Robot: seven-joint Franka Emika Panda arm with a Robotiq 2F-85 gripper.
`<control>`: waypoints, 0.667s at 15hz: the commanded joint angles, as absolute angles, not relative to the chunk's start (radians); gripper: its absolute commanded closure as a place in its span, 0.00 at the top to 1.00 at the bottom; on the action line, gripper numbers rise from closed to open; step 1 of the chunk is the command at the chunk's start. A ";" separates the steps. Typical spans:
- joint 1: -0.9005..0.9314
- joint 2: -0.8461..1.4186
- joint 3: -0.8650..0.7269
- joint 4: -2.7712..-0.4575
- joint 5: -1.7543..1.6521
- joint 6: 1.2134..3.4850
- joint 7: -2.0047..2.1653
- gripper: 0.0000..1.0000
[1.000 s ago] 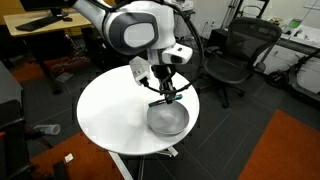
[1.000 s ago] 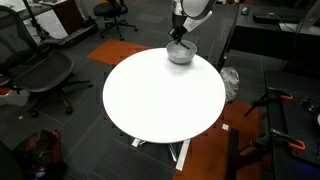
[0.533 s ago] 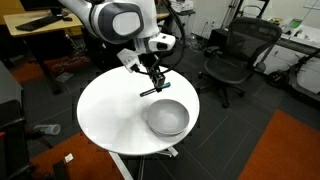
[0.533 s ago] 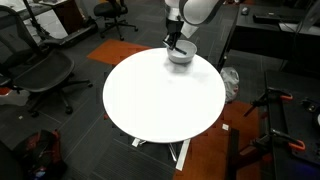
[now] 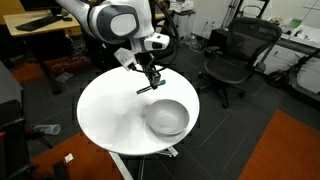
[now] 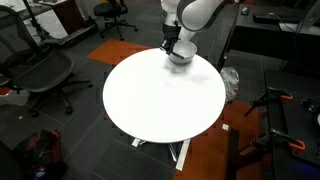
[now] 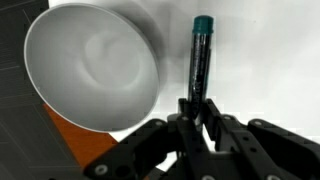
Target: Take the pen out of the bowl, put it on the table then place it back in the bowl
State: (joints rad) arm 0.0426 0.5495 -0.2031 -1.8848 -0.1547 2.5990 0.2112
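Note:
My gripper [image 7: 197, 108] is shut on the pen [image 7: 199, 60], a thin dark stick with a teal end, and holds it over the white table [image 7: 260, 60] beside the bowl. The matte grey bowl [image 7: 90, 68] is empty and lies left of the pen in the wrist view. In an exterior view the gripper [image 5: 152, 82] holds the pen [image 5: 147, 89] well above the table [image 5: 105, 115], up and left of the bowl [image 5: 167, 118]. In an exterior view the gripper [image 6: 168, 46] hangs by the bowl [image 6: 180, 54] at the table's far edge [image 6: 165, 100].
Black office chairs [image 5: 235, 55] stand behind the table, another [image 6: 40, 75] beside it. A light-wood desk [image 5: 40, 25] stands at the back. Orange floor mats [image 5: 285, 150] lie on the dark carpet. Cables and a stand [image 6: 275, 110] are near the table.
The gripper moved the pen away from the bowl over the table. In the last half second it sank slightly toward the tabletop.

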 commanded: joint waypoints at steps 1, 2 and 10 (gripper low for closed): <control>0.052 0.583 -0.228 -1.882 -0.185 2.662 0.271 0.05; 0.049 0.598 -0.228 -1.876 -0.180 2.670 0.273 0.05; 0.046 0.670 -0.202 -1.867 -0.160 2.695 0.234 0.05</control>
State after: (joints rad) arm 0.0453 0.6582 -0.2109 -1.8745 -0.1642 2.6706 0.2418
